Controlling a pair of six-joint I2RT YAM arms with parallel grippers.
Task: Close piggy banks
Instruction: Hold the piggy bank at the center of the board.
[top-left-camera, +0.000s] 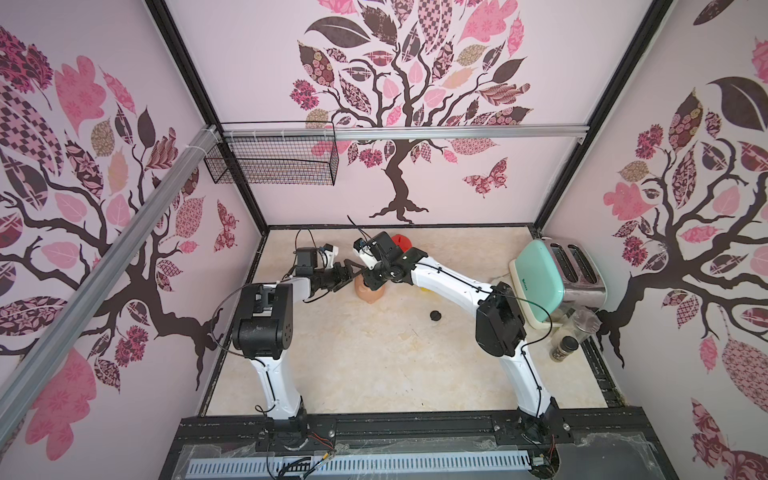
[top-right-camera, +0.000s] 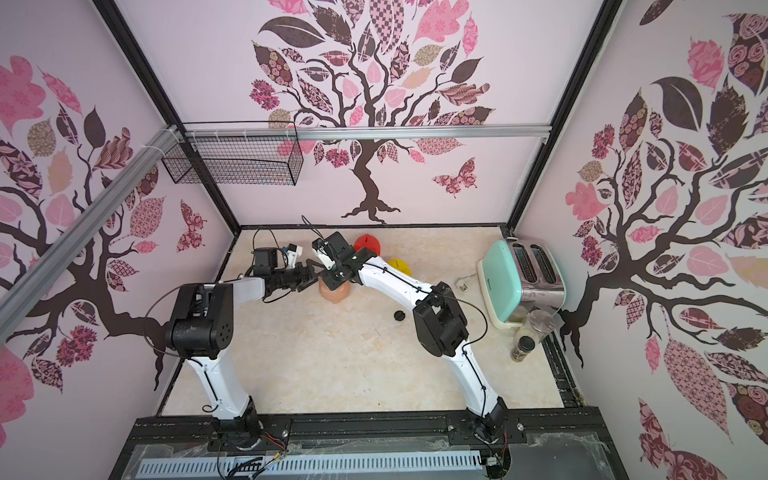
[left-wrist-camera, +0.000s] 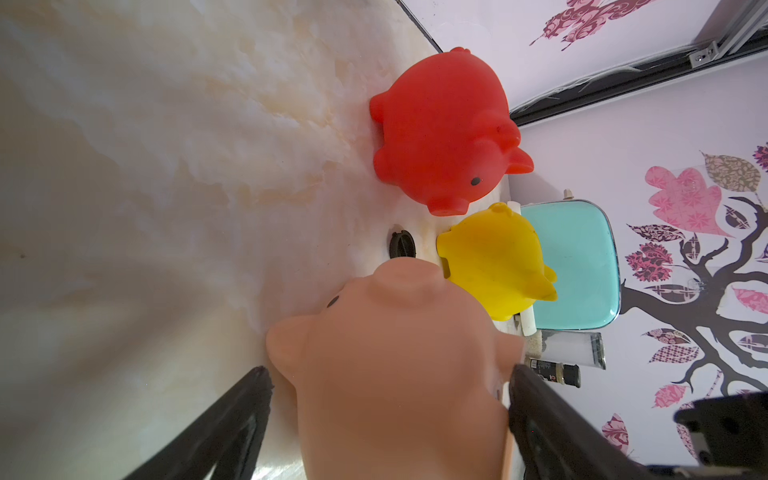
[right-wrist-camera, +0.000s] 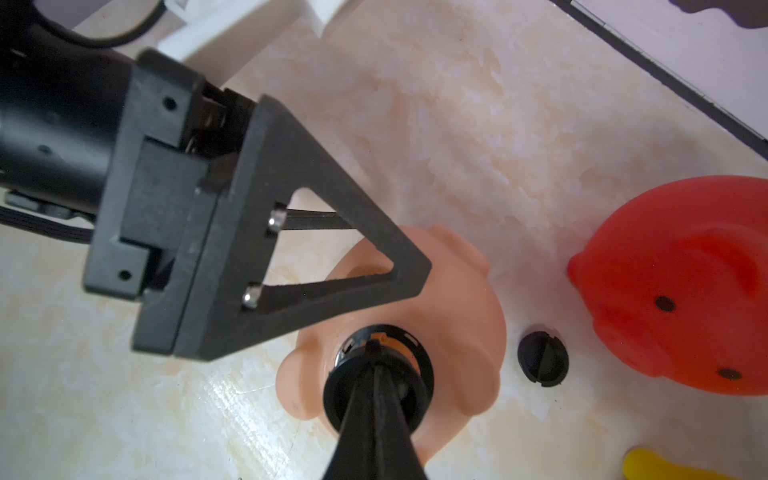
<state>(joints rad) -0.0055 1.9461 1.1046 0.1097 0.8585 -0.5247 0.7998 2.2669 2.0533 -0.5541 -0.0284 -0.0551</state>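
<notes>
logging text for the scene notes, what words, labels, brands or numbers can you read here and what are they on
No text here can be read.
mint-green toaster: small dark brand mark on its side, too small to read.
spice jar: printed label, too blurred to read.
peach pig, red pig, yellow pig: no writing shows.

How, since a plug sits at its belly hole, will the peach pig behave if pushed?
Probably rolls: the peach pig is round, belly-up on a smooth tabletop. Likely light: its belly hole shows it hollow. The left end effector flanking it should help.
</notes>
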